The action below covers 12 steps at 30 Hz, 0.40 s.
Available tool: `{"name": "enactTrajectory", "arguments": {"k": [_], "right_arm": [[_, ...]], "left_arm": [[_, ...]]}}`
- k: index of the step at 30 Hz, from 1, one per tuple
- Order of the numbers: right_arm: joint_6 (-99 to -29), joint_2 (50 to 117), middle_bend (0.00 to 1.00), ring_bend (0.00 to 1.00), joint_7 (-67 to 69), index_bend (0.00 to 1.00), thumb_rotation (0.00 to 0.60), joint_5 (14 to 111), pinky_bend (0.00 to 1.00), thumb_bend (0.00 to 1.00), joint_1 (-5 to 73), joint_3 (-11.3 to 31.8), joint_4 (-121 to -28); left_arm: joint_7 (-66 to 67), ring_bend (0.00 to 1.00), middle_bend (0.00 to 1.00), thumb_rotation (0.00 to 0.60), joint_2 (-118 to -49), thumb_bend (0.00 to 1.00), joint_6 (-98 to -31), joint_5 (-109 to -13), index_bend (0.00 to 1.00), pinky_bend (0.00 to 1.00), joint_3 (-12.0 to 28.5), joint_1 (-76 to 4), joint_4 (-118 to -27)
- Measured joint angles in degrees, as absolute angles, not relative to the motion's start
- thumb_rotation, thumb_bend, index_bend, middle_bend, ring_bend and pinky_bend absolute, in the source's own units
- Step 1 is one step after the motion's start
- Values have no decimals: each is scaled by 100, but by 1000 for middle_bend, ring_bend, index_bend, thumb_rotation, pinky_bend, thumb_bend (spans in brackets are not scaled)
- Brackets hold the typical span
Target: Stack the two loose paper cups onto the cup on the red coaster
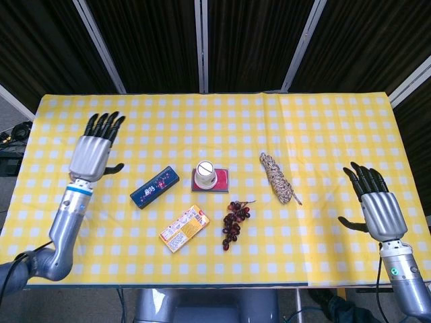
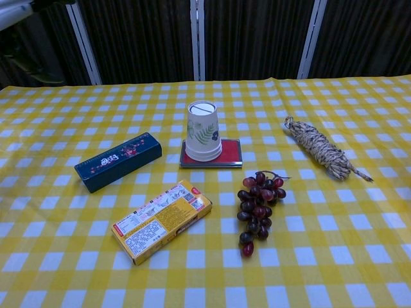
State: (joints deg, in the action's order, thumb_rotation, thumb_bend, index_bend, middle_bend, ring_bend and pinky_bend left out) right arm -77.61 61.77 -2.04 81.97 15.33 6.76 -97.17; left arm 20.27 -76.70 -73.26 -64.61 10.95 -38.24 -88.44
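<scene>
A stack of white paper cups point(image 1: 205, 175) point(image 2: 203, 131) with a green leaf print stands upside down on the red coaster point(image 1: 219, 180) point(image 2: 229, 152) at the table's middle. No other loose cup shows on the table. My left hand point(image 1: 94, 149) hovers at the far left of the table, fingers spread, holding nothing. My right hand point(image 1: 376, 205) hangs at the right edge, fingers apart and empty. Only part of my left hand shows in the chest view.
A dark blue box point(image 1: 154, 187) point(image 2: 118, 161) lies left of the coaster. A yellow box point(image 1: 184, 229) point(image 2: 161, 221) and a bunch of dark grapes point(image 1: 234, 221) point(image 2: 257, 208) lie in front. A coil of rope point(image 1: 278, 177) point(image 2: 319, 150) lies to the right.
</scene>
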Motion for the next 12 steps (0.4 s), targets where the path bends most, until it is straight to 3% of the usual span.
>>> {"name": "enactTrajectory", "arguments": {"k": [4,12], "right_arm": [[-7788,6193,0,0,-336,0,600,8199,0,0,1522,680,-9725],[-7893,6223,0,0,-524,0,600,8233,0,0,1471,689,-9763]], "left_arm": [[1966,0,0,600,-7027,0,-7841,-6449,0,0,747,-3116,-9521],[1110,0,0,600,-6492,0,-8504,-7044,0,0,-23,-1912,-9827]]}}
